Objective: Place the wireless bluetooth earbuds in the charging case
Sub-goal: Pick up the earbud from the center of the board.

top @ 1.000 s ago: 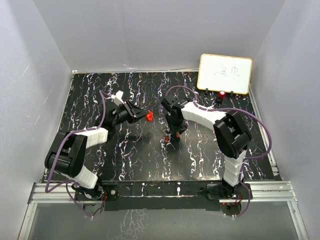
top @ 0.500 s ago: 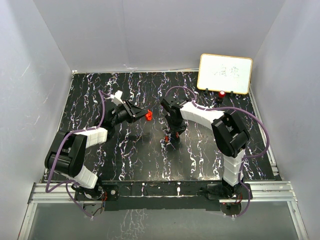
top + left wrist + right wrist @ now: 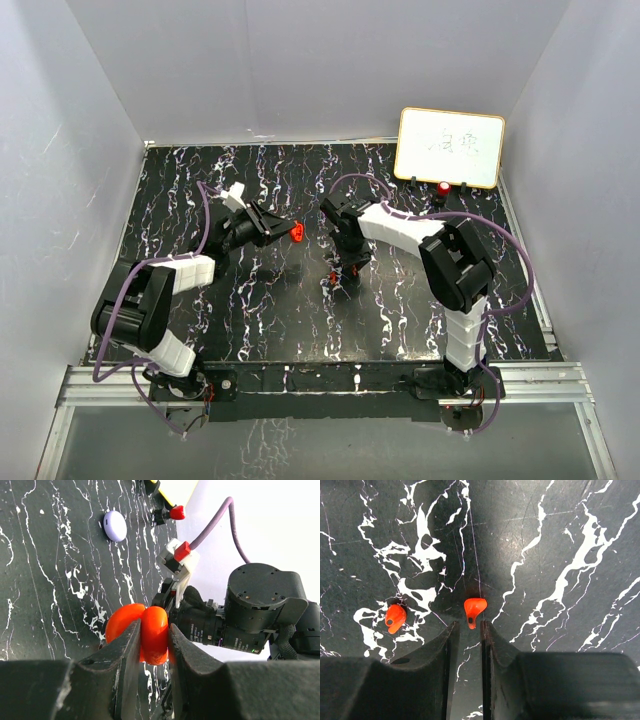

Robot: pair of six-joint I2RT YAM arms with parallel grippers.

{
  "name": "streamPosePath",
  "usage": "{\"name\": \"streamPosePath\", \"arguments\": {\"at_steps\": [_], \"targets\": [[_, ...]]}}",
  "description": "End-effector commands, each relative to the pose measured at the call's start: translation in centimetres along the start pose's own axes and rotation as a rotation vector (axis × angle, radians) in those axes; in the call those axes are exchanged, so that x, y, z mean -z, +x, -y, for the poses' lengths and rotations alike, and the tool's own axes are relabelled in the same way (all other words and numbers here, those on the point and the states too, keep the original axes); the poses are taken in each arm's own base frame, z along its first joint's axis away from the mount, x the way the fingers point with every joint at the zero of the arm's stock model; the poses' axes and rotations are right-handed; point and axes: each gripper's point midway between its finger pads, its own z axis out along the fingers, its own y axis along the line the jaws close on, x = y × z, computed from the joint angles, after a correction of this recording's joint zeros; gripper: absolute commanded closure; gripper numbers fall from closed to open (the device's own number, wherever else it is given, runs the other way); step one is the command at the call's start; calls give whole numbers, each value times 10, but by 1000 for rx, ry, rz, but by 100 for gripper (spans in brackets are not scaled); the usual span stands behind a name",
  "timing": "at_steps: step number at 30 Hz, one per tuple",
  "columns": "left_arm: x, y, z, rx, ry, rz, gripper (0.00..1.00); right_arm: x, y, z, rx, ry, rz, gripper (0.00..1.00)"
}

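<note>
My left gripper (image 3: 154, 630) is shut on the red charging case (image 3: 125, 620) and holds it above the table; the case's two halves are spread apart. In the top view this gripper (image 3: 288, 232) and the case (image 3: 298, 232) sit left of centre. My right gripper (image 3: 469, 625) points down at the table with its jaws a narrow gap apart. One red earbud (image 3: 474, 609) lies just beyond the tips, its stem reaching in between them and touching neither. A second red earbud (image 3: 395, 618) lies to its left. From above, the right gripper (image 3: 346, 270) hovers over the earbuds (image 3: 333, 278).
A lavender round case (image 3: 115, 525) lies on the black marbled table (image 3: 270, 320) farther off. A white board (image 3: 450, 147) stands at the back right with a small red knob (image 3: 443, 187) in front of it. White walls enclose the table.
The right gripper's jaws have narrowed around the earbud's stem, and the right arm has shifted slightly left. The left arm and the case have stayed put.
</note>
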Motion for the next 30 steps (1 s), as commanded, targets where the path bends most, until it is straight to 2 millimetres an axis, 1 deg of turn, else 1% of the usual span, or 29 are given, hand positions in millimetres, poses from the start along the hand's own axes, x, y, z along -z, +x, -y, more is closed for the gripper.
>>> {"name": "streamPosePath", "arguments": {"at_steps": [1, 25, 30], "targets": [[3, 0, 4, -4, 25, -3, 100, 4, -21, 0, 0, 6, 56, 80], [5, -1, 2, -1, 25, -1, 100, 2, -27, -1, 1, 7, 63, 84], [4, -2, 1, 1, 25, 0, 100, 1, -26, 0, 1, 14, 60, 88]]}}
